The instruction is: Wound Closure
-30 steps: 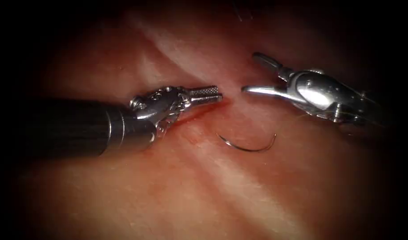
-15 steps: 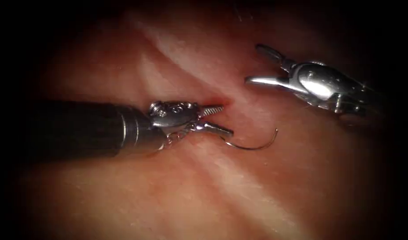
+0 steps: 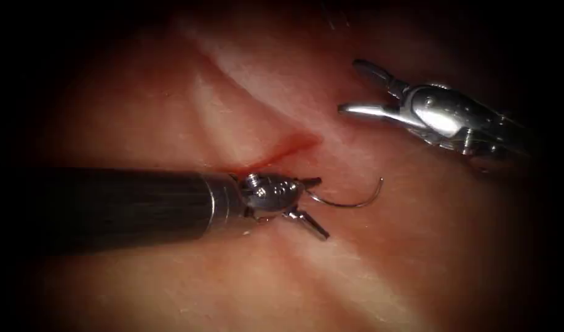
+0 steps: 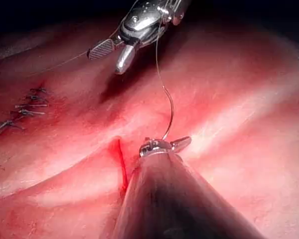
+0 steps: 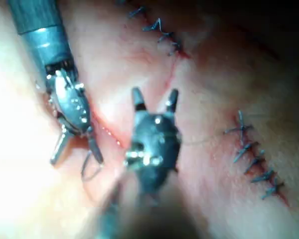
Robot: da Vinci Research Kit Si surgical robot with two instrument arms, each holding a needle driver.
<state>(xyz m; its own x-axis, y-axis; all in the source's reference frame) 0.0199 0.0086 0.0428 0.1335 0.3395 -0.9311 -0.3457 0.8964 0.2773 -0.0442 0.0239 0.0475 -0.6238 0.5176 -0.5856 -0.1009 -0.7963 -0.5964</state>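
- Beside the cut (image 3: 282, 150), on its right, the needle (image 3: 349, 200) lies free on the tissue (image 3: 368, 270), not in it.
- Your left tool (image 3: 312, 206) has come down with jaws parted around the needle's near end, holding nothing.
- Your right tool (image 3: 358, 86) hangs wide open and empty.
- Judgement: seat the curve squarely between the jaws before you close.

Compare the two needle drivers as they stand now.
The left arm's steel needle driver lies low on the tissue, open jaws astride one end of the thin curved needle; the right arm's steel needle driver sits apart, away from the needle. Both are open, holding nothing.
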